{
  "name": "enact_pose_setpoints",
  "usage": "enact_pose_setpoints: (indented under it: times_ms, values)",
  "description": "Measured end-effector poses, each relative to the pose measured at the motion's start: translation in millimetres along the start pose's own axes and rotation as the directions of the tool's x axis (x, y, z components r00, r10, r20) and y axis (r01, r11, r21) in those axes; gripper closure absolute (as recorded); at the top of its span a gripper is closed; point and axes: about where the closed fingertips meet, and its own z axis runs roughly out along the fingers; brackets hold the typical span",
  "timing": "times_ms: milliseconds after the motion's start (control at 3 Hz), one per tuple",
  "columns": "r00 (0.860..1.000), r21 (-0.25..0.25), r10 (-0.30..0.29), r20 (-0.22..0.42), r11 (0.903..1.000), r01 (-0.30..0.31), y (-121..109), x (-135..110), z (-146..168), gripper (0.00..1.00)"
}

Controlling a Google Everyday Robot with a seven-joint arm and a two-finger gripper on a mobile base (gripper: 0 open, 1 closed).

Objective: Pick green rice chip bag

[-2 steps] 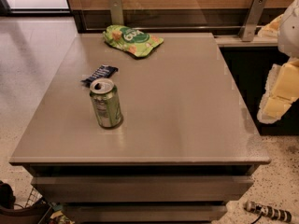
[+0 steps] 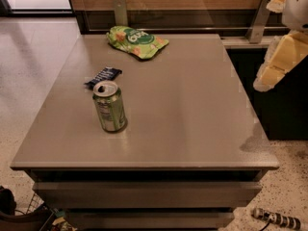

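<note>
Since the earlier frame, the robot's cream-coloured arm at the right has risen; the three items on the surface [image 2: 192, 109] have not moved.

Green rice chip bag [image 2: 137, 42]: lies flat at the far edge of the surface, left of that edge's midpoint. It is a crinkly light-green pouch with a dark green oval logo, white lettering and orange-pink spots. Nothing touches it.

Dark blue wrapper [image 2: 103, 76]: lies flat nearer the front than the bag and closer to the left edge of the surface. It is well apart from the bag.

Green drink can [image 2: 109, 107]: stands upright just in front of the wrapper, in the left half of the surface. Its top is opened. The can does not touch the wrapper.

Claw [image 2: 275, 64]: hangs in the air beyond the right edge of the surface, level with its far half, in front of a dark cabinet. It is well apart from the bag and touches none of the items. It is spread fully open. Nothing is seen in it.

Surroundings: the surface is a flat grey-brown top with drawer-like fronts below its front edge. Two metal posts [image 2: 120, 11] stand behind the far edge, one near each far corner, against a wood-panelled wall. The floor [image 2: 29, 81] is pale and speckled. A small striped cylindrical object [image 2: 276, 219] lies on the floor near the front right corner.
</note>
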Motion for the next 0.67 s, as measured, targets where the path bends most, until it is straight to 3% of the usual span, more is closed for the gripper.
enact_pose_setpoints:
  times_ms: [333,667]
  values:
    - [0.977,0.133,0.038,0.209,0.9888,-0.067,-87.0,-31.4,22.6,0.00]
    - [0.913,0.135,0.067,0.402,0.9820,-0.132,-138.8,-69.3,53.7,0.00]
